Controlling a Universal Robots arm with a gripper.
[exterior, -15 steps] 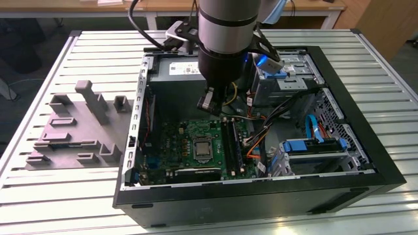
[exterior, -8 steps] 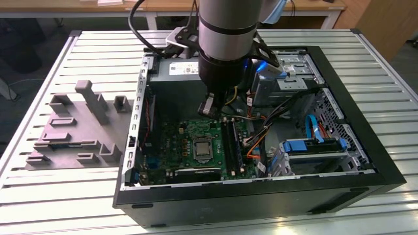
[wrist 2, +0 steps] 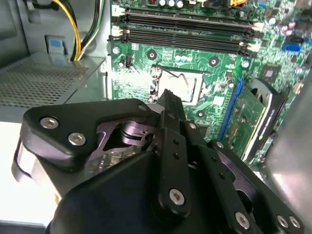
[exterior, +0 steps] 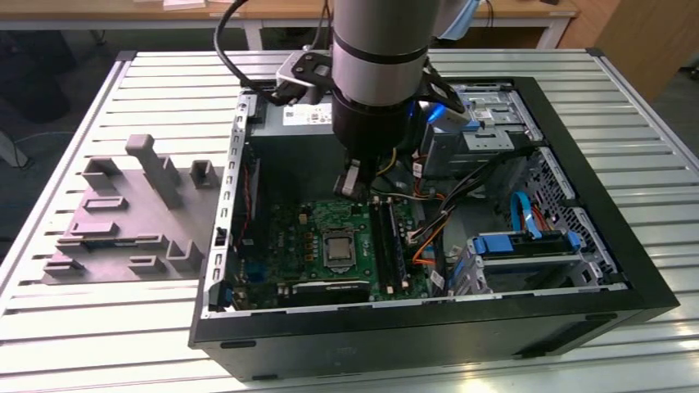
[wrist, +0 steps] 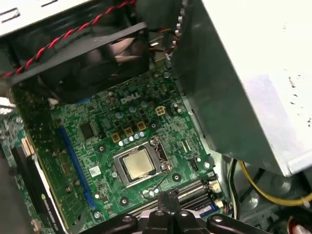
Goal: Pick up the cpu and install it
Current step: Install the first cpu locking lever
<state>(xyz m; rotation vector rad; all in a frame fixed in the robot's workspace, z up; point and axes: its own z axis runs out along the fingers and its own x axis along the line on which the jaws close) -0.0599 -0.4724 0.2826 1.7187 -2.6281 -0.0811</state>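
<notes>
The cpu (wrist: 138, 163), a pale square chip, lies flat inside the silver-framed socket (wrist: 141, 165) on the green motherboard (wrist: 97, 146). In the exterior view the socket (exterior: 336, 248) sits mid-board inside the open computer case (exterior: 611, 246). My gripper (exterior: 355, 184) hangs above the board, toward the far side of the socket and clear of it. Its black fingertips (wrist: 168, 197) look shut together with nothing between them. In the second wrist view the gripper (wrist 2: 170, 105) covers part of the socket (wrist 2: 183, 85).
A grey moulded fixture (exterior: 126, 217) stands on the slatted table at the exterior view's left. Memory slots (exterior: 385, 237), yellow and black cables (exterior: 431, 192), a drive cage with blue parts (exterior: 525, 246) and a fan (wrist: 92, 63) crowd the case around the socket.
</notes>
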